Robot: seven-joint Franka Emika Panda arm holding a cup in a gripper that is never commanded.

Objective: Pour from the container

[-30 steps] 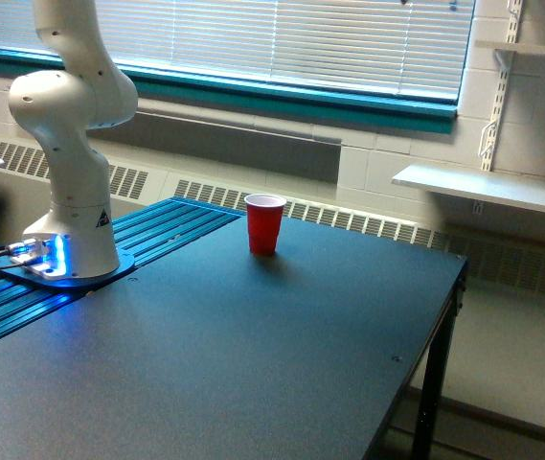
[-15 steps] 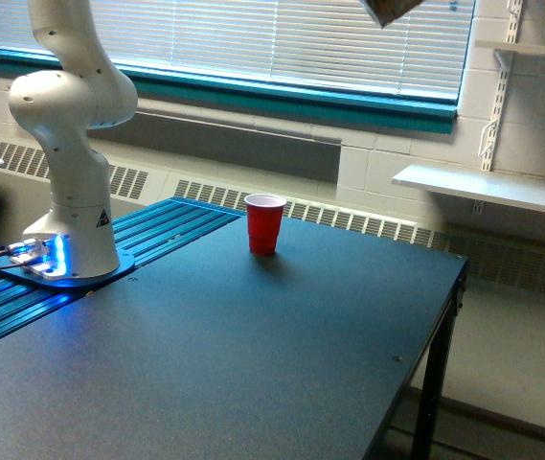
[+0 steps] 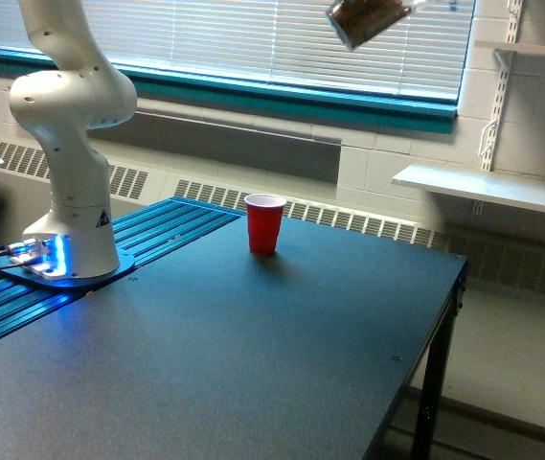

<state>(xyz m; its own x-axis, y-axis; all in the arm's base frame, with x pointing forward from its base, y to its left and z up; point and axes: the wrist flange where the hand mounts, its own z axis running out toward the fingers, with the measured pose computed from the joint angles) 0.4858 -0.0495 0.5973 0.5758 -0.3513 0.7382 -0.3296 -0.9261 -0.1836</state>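
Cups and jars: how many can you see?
2. A red cup stands on the table; a clear container, brown inside, hangs tilted at the top edge. None looks hidden.

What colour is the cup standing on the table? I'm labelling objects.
Red with a white rim: the cup, clearest in the exterior view.

My base (image 3: 66, 251) sits at the exterior view's left, lit blue at its foot. From it my white lower column rises upright to a rounded shoulder joint (image 3: 71, 101). My next link (image 3: 52, 34) continues upward and leaves the top edge. My hand is outside the view; its pose and whether its fingers are closed cannot be told.
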